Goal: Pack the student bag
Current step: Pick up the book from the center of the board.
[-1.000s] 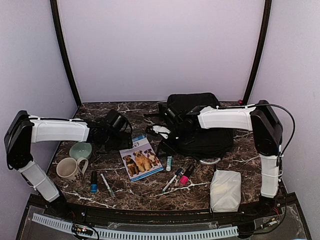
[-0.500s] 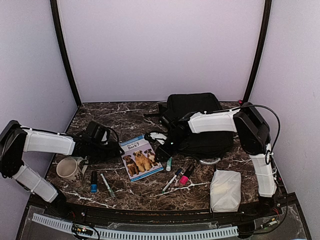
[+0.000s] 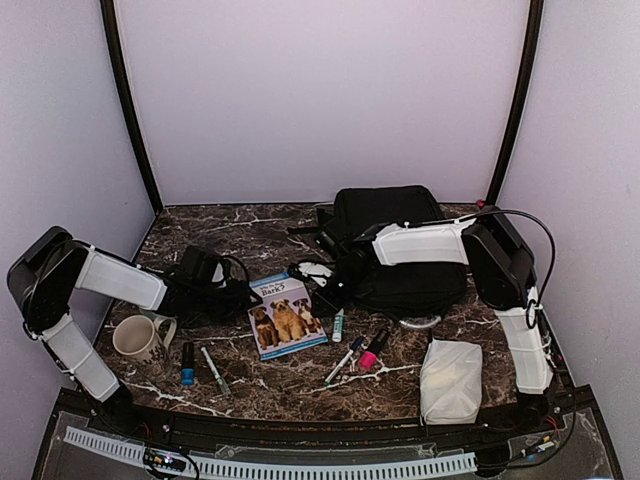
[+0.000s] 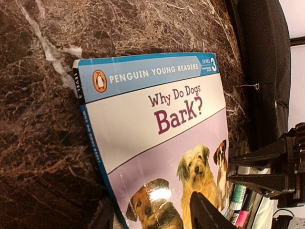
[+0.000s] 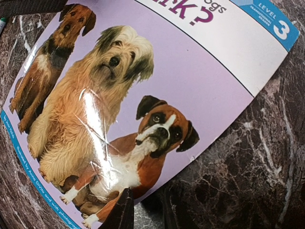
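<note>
One thing is hard to read here. The large black soft fabric backpack (image 3: 395, 212) is crossed by the right arm, which covers part of its front. Its dark folds run together, so I cannot tell whether any zipper is open. The right gripper (image 3: 322, 290) is plainer. Its own camera shows both dark fingertips (image 5: 123, 212), at the lower border of the thin paperback book with three dogs on its purple cover (image 3: 287, 315). The fingertips stand a little apart, and the gripper holds nothing.

The left gripper (image 4: 152, 219) is plain too. Its jaws stand apart, cut off at the bottom of its view. One fingertip (image 4: 202, 212) is over the cover and the other is off the spine side, above the dark marble-patterned desk (image 3: 220, 225).

The backpack lies flat just right of the middle of the desk, near the back wall. The right gripper sits low, just in front of the backpack's near left corner, between it and the book. The left gripper is well apart from the backpack, on the book's other side.

A cream ceramic mug (image 3: 140, 338) stands just beside the left arm, and a small white soft pouch (image 3: 452, 380) lies at the near right. The pens and little bottles between them are too small to name surely.
</note>
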Motion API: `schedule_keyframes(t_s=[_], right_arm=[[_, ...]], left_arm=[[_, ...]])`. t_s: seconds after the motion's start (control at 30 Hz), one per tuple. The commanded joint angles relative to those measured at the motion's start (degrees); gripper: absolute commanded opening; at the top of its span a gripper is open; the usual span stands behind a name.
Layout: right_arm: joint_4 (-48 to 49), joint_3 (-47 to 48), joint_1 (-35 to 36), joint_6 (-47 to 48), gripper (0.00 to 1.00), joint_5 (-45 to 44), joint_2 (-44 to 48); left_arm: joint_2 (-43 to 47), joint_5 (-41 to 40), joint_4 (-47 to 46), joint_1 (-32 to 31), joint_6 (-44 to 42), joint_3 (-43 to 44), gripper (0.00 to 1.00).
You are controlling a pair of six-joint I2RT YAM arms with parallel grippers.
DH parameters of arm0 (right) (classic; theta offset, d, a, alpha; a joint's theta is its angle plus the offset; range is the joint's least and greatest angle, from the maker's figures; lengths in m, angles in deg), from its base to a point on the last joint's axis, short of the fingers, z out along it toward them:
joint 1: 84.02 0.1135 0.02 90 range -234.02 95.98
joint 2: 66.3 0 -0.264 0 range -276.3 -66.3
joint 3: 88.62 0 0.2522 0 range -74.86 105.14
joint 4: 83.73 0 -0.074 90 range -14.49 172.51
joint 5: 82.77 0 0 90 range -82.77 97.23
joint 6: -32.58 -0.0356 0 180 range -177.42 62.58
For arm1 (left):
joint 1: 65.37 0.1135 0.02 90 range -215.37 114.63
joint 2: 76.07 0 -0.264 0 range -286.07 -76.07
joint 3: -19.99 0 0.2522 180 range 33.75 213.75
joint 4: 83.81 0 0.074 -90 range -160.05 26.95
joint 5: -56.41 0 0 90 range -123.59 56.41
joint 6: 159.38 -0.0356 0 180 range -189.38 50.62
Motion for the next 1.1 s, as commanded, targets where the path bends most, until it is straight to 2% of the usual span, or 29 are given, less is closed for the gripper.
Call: schedule_keyframes(t_s=[0.0, 0.2, 0.47, 0.57, 0.77, 0.9, 1.07], right_arm=[[-2.24, 1.02, 0.48, 0.21, 0.21, -1.51, -4.66], [-3.23, 2.02, 0.48, 0.48, 0.2, -1.34, -6.71], [-4.21, 3.1, 0.63, 0.78, 0.18, -0.94, -8.51], [-4.42, 3.35, 0.65, 0.79, 0.18, -0.86, -8.88], [-4.55, 3.38, 0.73, 0.87, 0.18, -1.02, -8.83], [-4.45, 3.12, 0.73, 0.96, 0.17, -1.71, -7.32], [-4.24, 3.71, 0.54, 0.26, 0.19, -6.18, -1.41]], left_arm=[[-3.01, 5.42, -3.48, -0.13, 2.5, -0.88, 0.54], [-2.89, 12.01, -15.41, -0.13, 4.07, -2.47, 0.47], [-1.63, 14.97, -18.11, -0.18, 5.06, -1.48, 0.4], [-1.54, 15.43, -17.92, -0.16, 5.7, -1.12, 0.38], [-0.82, 14.89, -15.24, -0.2, 5.93, -0.68, 0.28], [1.39, 13.92, -12.34, -0.21, 4.62, -0.26, 0.19], [6.59, 11.9, -4.36, -0.21, 0.12, 2.49, 0.02]])
